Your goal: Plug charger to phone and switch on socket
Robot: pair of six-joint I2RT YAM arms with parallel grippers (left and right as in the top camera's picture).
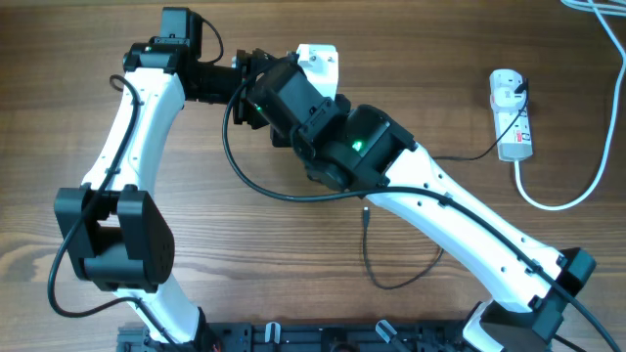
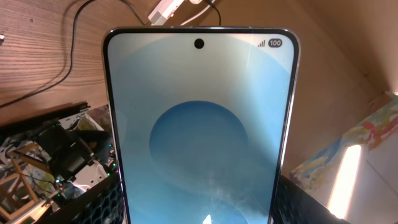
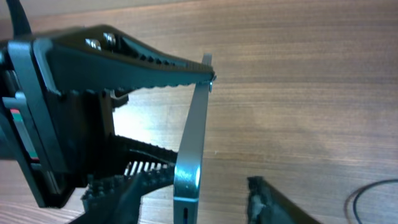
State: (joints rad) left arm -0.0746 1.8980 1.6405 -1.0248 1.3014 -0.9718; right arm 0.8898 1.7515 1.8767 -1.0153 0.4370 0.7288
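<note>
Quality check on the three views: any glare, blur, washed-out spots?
Overhead: even light, sharp, no glare. Left wrist: the phone fills the frame, its bright screen washing out pale toward the top, and a sunlit patch blows out at lower right. Right wrist: the right claw is dark and soft this close, and the phone's metal edge catches a highlight.

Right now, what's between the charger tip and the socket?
In the overhead view, the right arm's white link crosses between the charger tip and the socket; past it runs only the charger's own thin cable.
</note>
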